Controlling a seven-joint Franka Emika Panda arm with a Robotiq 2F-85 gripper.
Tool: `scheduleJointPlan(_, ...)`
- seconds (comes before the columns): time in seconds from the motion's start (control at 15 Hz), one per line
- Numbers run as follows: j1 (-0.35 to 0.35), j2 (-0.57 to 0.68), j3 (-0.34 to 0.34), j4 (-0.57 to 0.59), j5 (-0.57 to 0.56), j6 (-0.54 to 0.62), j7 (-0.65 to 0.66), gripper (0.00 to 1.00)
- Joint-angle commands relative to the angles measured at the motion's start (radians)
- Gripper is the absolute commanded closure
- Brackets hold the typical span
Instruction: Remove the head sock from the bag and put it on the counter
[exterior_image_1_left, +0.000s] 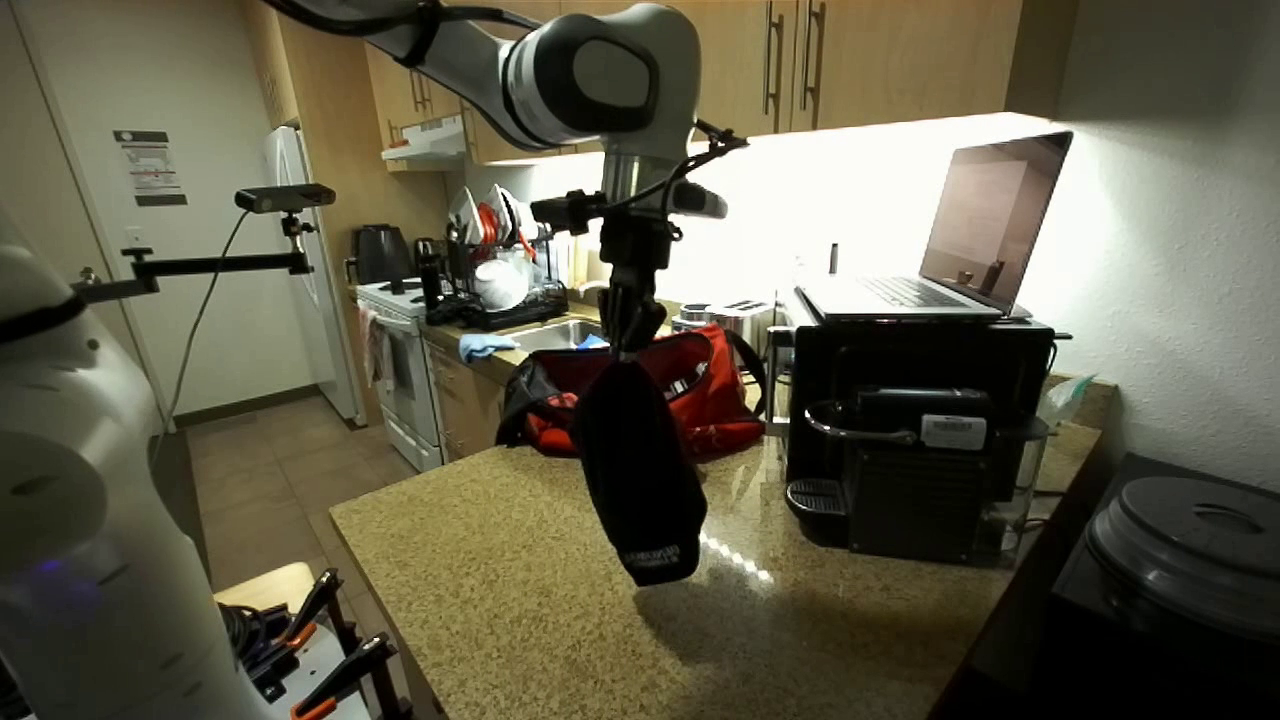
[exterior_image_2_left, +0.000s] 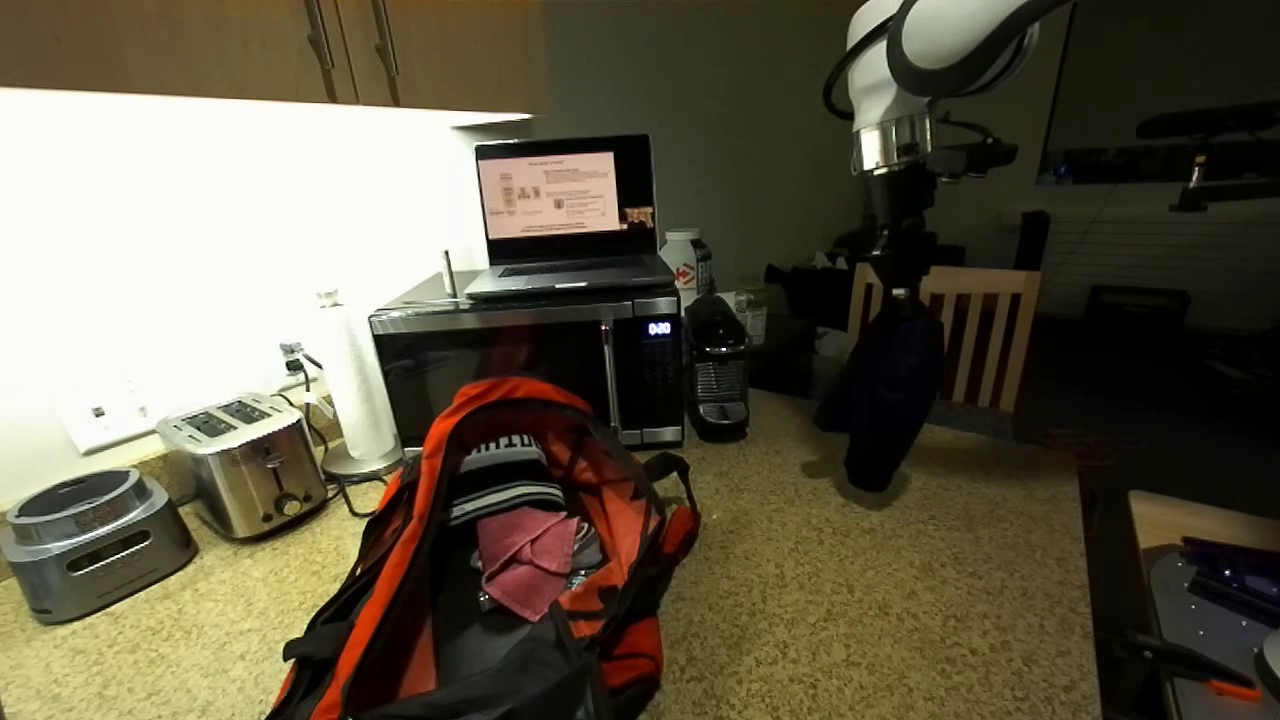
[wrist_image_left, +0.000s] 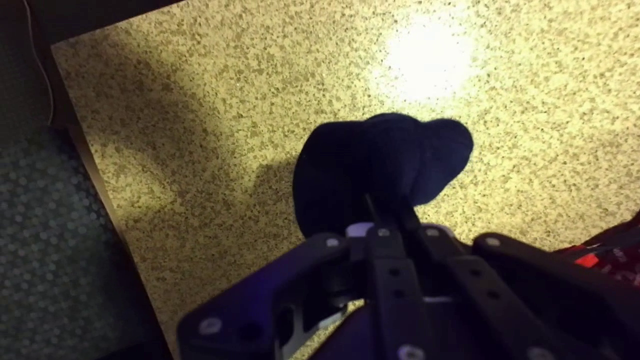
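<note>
A: How do the jaws stand?

B: The one gripper (exterior_image_1_left: 626, 352) has its two fingers drawn tightly together, pinching the upper end of one black head sock (exterior_image_1_left: 640, 470).

A: And the sock itself?

B: It hangs limp right below the jaws, slanting a little, with pale lettering near its lower end. Under it spreads one speckled counter (exterior_image_1_left: 480, 560); whether the two touch cannot be told.

A: Where does the one red bag (exterior_image_1_left: 725, 432) lie?

B: On that counter, behind the jaws in an exterior view and well apart from the sock. Its mouth gapes, and two cloths show plainly inside: one pink cloth (exterior_image_2_left: 527, 560) and one striped cloth (exterior_image_2_left: 508, 490). The rest in there is too jumbled to count.

A: What stands farther off?

B: Left of the jaws in an exterior view, one coffee machine (exterior_image_2_left: 718, 370), then one microwave (exterior_image_2_left: 450, 355) with one laptop (exterior_image_2_left: 565, 195) on top.

A: And past those?

B: On that same side, one white paper roll (exterior_image_2_left: 360, 390), one toaster (exterior_image_2_left: 260, 475) and one grey appliance (exterior_image_2_left: 110, 555), in that order away from the jaws. Beyond the jaws, one slatted chair (exterior_image_2_left: 985, 282) shows, and the room behind it is too dark to make out.
</note>
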Motion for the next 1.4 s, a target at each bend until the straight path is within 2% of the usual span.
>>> scheduleJointPlan(0.0, -0.03, -0.074, -0.002, -0.087, -0.012, 0.04, 0.068, 0.95)
scheduleJointPlan(0.87, -0.147, -0.23, -0.037, -0.246, -0.035, 0.054, 0.22, 0.95)
scheduleJointPlan(1.33, -0.214, -0.239, -0.074, -0.276, -0.023, 0.124, 0.242, 0.95)
